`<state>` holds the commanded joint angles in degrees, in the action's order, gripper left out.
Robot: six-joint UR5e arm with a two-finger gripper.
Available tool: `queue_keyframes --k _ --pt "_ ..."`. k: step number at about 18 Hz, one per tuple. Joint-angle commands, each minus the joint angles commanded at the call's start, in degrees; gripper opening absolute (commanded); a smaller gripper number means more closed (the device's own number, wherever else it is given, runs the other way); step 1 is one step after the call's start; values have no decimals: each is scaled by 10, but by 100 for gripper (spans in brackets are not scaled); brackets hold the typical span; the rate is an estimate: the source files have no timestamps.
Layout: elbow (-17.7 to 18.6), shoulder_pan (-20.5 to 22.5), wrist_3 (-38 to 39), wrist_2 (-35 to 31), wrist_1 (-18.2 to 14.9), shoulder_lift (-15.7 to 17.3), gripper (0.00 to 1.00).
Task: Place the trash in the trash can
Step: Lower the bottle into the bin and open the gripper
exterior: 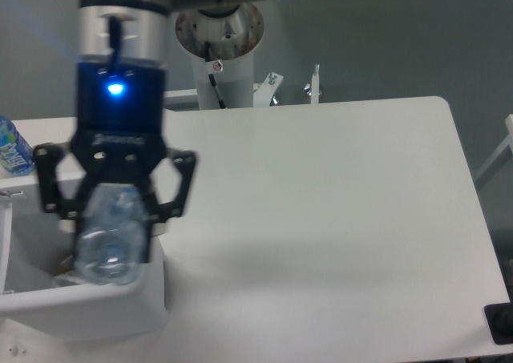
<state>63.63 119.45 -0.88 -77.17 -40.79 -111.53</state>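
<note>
My gripper (113, 217) hangs at the left of the table, its fingers (163, 203) closed on the crushed clear plastic bottle (108, 247) with a bluish tint. The bottle hangs tilted from the jaws, its lower end still above the open top of the white trash can (104, 303) at the bottom left. The bottle and gripper hide most of the bin's inside. The crumpled white wrapper is not clearly in view; I cannot tell if the small pale bit inside the bin is it.
An intact bottle with a blue label (11, 148) stands at the far left edge. The arm's white base post (226, 58) and metal brackets (292, 86) stand behind the white table (337, 219). A dark object (501, 323) is at the bottom right corner.
</note>
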Motion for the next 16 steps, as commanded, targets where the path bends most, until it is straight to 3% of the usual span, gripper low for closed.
queue_keyframes --k 6,8,9,10,14,16 --pt "16 -22 -4 -1 1 -11 67" --pt "18 -22 -10 -1 1 -16 77" --pt "25 -22 -17 -1 1 -16 94" --pt "32 -22 -33 -1 1 -15 100" --pt "35 -16 -43 -3 0 -6 100" --pt "42 13 -44 -7 -2 5 100"
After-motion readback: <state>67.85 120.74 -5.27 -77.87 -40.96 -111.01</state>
